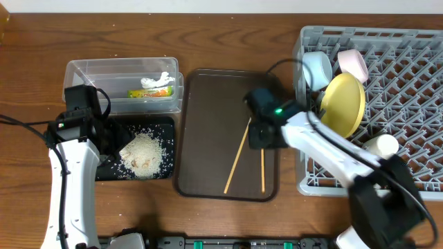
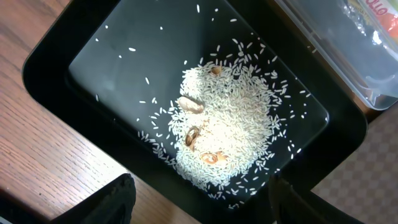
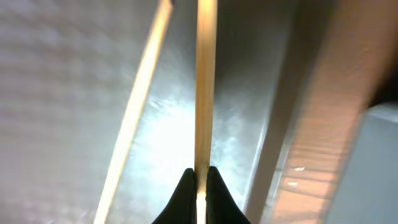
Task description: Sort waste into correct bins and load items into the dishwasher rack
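Claw of the right arm [image 3: 198,182] first: tips pressed together on one chopstick [image 3: 205,81], low over the dark brown serving tray [image 1: 208,104]; lifted off it or not, impossible to tell. Second chopstick [image 3: 140,106] just beside, loose, lying on that tray and slanting away from the held one. Further right, past the tray rim and a strip of bare desk [image 1: 221,41], the dishwasher rack [image 1: 422,104], carrying the yellow plate [image 1: 344,104] on edge, the light blue bowl [image 1: 316,69], the pink bowl [image 1: 353,63] and the small white cup [image 1: 382,145]. Over on the other side, left claw [image 2: 200,196] spread apart and empty, poised above the black tray [image 2: 106,56], with the rice [image 2: 230,124] heaped inside and a few brown bits mixed in. Just beyond it, the clear tub [image 1: 90,72] with the snack wrapper [image 1: 151,92] and the white scrap [image 1: 158,78] inside. Step in hand, by the look of it: taking up the first chopstick for the rack, waste seemingly sorted and crockery loaded. Next move, as a judgement only: raise the stick clear of the tray rim, carry it right over the rack wall, hold firm against twisting of so thin a piece, then set it down among the pegs where unlikely to drop through the lattice. After that, back for the second chopstick.
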Robot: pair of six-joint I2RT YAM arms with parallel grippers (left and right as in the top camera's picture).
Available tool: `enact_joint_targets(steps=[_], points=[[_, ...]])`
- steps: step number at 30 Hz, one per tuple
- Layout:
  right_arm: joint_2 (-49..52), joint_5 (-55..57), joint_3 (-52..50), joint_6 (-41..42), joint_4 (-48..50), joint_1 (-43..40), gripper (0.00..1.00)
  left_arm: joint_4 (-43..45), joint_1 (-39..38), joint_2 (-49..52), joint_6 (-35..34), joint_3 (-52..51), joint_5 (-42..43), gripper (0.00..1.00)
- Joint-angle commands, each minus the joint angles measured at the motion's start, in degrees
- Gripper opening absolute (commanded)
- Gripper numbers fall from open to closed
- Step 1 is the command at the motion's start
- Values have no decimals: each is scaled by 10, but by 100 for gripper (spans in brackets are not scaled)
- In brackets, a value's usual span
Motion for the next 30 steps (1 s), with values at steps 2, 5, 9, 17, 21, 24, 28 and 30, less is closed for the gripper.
enact_joint_targets(steps=[2,5,9,17,21,24,28,30], points=[[-59,2,47,-101,-22,-33,1,-3,3,-2,0,1,-3,71],[-86,3,63,-140,-43,-62,1,-3,3,-2,0,1,-3,72],[-104,5,66,-170,-64,-113,1,-3,3,-2,0,1,-3,71],[-96,4,65,-209,-102,-207,1,-3,3,-2,0,1,-3,71],[-87,4,65,-216,-115,-228,1,-3,3,-2,0,1,-3,72],[-78,5,65,-224,-120,-234,1,-3,3,-2,0,1,-3,71],[-71,1,65,-223,-117,-235,1,-3,3,-2,-1,1,-3,71],[-71,-20,65,-224,-108,-235,3,-3,3,-2,-1,1,-3,71]])
